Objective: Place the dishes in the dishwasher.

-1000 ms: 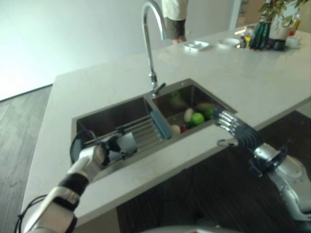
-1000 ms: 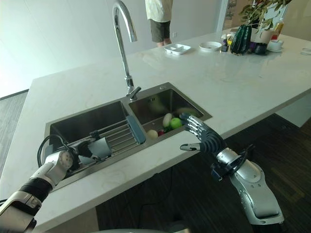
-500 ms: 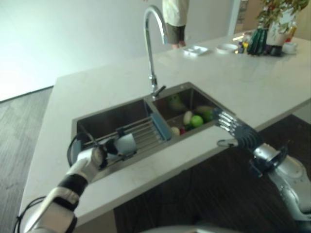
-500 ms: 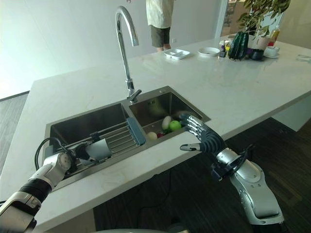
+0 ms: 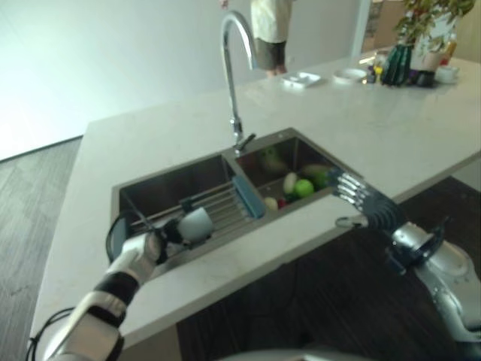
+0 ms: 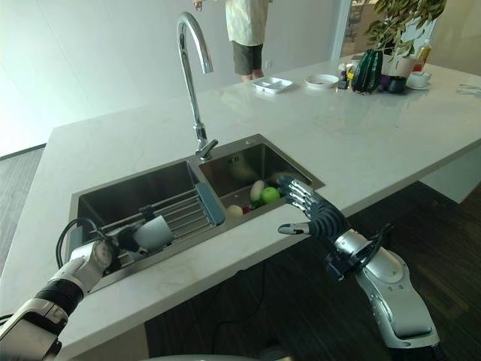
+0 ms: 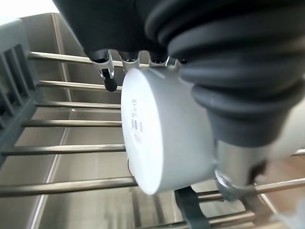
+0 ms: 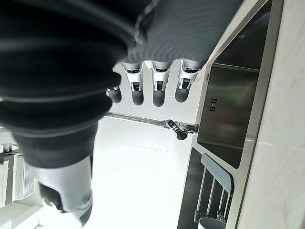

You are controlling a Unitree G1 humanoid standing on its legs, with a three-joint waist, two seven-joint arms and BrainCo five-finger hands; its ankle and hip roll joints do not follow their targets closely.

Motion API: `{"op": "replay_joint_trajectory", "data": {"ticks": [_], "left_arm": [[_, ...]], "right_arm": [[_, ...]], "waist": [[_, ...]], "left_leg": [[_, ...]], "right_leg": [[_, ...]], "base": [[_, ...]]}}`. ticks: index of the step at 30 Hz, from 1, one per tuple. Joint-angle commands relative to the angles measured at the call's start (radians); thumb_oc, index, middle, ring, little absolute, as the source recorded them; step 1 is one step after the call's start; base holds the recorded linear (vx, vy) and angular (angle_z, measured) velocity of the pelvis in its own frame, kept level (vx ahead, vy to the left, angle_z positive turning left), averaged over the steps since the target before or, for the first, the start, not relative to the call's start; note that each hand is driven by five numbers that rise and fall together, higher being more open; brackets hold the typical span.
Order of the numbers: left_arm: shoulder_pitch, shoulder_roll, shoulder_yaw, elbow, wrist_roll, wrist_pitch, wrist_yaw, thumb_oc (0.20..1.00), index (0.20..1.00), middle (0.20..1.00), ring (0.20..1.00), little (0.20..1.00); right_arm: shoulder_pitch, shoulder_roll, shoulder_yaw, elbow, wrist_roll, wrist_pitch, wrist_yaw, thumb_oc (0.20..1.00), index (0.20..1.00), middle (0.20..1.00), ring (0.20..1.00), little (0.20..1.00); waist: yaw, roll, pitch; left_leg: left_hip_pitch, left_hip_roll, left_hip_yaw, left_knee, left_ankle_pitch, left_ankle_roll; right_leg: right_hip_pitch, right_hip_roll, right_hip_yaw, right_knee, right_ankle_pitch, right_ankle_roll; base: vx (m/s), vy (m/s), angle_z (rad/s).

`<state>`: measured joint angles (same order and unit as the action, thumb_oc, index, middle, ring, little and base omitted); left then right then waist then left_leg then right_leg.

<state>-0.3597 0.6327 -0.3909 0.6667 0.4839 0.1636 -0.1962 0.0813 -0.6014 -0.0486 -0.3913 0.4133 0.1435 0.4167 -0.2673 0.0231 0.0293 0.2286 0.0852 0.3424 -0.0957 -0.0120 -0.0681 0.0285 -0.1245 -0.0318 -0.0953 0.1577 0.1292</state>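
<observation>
A white cup (image 5: 195, 223) lies on its side between the open fingers and thumb of my left hand (image 5: 145, 247), on the metal drying rack (image 5: 225, 201) that spans the left basin of the sink (image 6: 248, 139). The left wrist view has the cup's (image 7: 162, 129) base facing out, with the rack's bars (image 7: 71, 149) right behind it. My right hand (image 6: 312, 213) hovers at the counter's front edge beside the right basin, fingers (image 8: 159, 90) straight and holding nothing.
The right basin holds a green apple (image 6: 270, 192) and other produce. A tall faucet (image 6: 192, 68) rises behind the sink. Far across the counter sit a white tray (image 6: 273, 75), a bowl (image 6: 325, 70) and a plant with bottles (image 6: 383, 53). A person (image 6: 246, 30) stands beyond.
The view has shifted slightly. My left hand stays open around the cup at almost the same spot over the rack. The right hand has not moved.
</observation>
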Motion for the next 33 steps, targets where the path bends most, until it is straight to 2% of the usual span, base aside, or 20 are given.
{"op": "replay_joint_trajectory", "data": {"ticks": [1,6,14,18,23,28,29,30,33], "left_arm": [[-0.083,0.035,0.013,0.067,0.040,-0.029,0.010,0.200,0.200,0.200,0.200,0.200],[-0.110,0.027,0.005,0.172,0.022,-0.081,0.073,0.200,0.200,0.200,0.200,0.200],[-0.085,0.013,0.017,0.180,0.050,-0.080,0.150,0.200,0.200,0.200,0.200,0.200],[-0.076,0.021,0.028,0.166,0.021,-0.092,0.188,0.200,0.200,0.200,0.200,0.200],[-0.063,0.052,0.074,0.087,-0.094,-0.145,0.259,0.200,0.200,0.200,0.200,0.200],[0.013,0.116,0.148,-0.145,-0.185,-0.172,0.349,0.200,0.200,0.200,0.200,0.200],[0.013,0.116,0.148,-0.145,-0.185,-0.172,0.349,0.200,0.200,0.200,0.200,0.200],[0.051,0.132,0.195,-0.227,-0.203,-0.193,0.377,0.200,0.200,0.200,0.200,0.200],[0.098,0.142,0.267,-0.339,-0.221,-0.203,0.422,0.200,0.200,0.200,0.200,0.200]], "right_arm": [[-0.089,-0.026,-0.012,-0.028,0.031,-0.054,-0.013,1.000,1.000,1.000,1.000,1.000],[-0.092,-0.036,0.000,-0.020,0.045,-0.065,-0.010,1.000,1.000,1.000,1.000,1.000],[-0.069,-0.024,-0.007,-0.025,0.030,-0.069,0.000,1.000,1.000,1.000,1.000,1.000],[-0.065,-0.023,-0.006,-0.017,0.030,-0.078,-0.010,1.000,1.000,1.000,1.000,1.000],[-0.052,-0.020,-0.008,-0.015,0.023,-0.084,-0.023,1.000,1.000,1.000,1.000,1.000],[-0.026,-0.019,-0.037,-0.007,0.027,-0.104,-0.037,1.000,1.000,1.000,1.000,1.000],[-0.026,-0.019,-0.037,-0.007,0.027,-0.104,-0.037,1.000,1.000,1.000,1.000,1.000],[-0.016,-0.015,-0.047,-0.010,0.024,-0.105,-0.042,1.000,1.000,1.000,1.000,1.000],[-0.008,-0.006,-0.056,-0.012,0.017,-0.104,-0.051,1.000,1.000,1.000,1.000,1.000]], "waist": [[-0.012,0.002,0.031],[-0.023,0.004,0.028],[-0.027,0.004,0.025],[-0.023,0.001,0.026],[-0.010,-0.001,0.030],[0.022,-0.010,0.036],[0.022,-0.010,0.036],[0.035,-0.013,0.038],[0.052,-0.019,0.039]], "left_leg": [[-0.009,0.029,-0.027,0.008,-0.028,0.007],[-0.009,0.028,-0.016,0.008,-0.027,0.007],[-0.008,0.028,-0.011,0.008,-0.027,0.007],[-0.009,0.028,-0.015,0.008,-0.026,0.007],[-0.007,0.026,-0.025,0.008,-0.027,0.007],[-0.010,0.026,-0.043,0.008,-0.029,0.007],[-0.010,0.026,-0.043,0.008,-0.029,0.007],[-0.012,0.027,-0.051,0.008,-0.029,0.006],[-0.014,0.026,-0.065,0.008,-0.029,0.005]], "right_leg": [[0.084,-0.018,0.024,0.008,-0.097,0.061],[0.079,-0.016,0.027,0.008,-0.094,0.062],[0.076,-0.016,0.035,0.008,-0.091,0.063],[0.078,-0.018,0.035,0.008,-0.090,0.063],[0.084,-0.020,0.028,0.008,-0.092,0.063],[0.089,-0.025,0.012,0.008,-0.094,0.063],[0.089,-0.025,0.012,0.008,-0.094,0.063],[0.090,-0.026,0.005,0.008,-0.095,0.061],[0.094,-0.028,-0.003,0.008,-0.097,0.060]], "base": [[0.00,0.000,0.00],[0.00,-0.002,-0.01],[0.00,-0.008,-0.07],[0.00,0.000,0.00],[0.00,0.000,0.00],[0.00,-0.004,0.03],[-0.01,-0.002,0.10],[-0.01,0.000,0.16],[0.00,-0.004,0.14]]}}
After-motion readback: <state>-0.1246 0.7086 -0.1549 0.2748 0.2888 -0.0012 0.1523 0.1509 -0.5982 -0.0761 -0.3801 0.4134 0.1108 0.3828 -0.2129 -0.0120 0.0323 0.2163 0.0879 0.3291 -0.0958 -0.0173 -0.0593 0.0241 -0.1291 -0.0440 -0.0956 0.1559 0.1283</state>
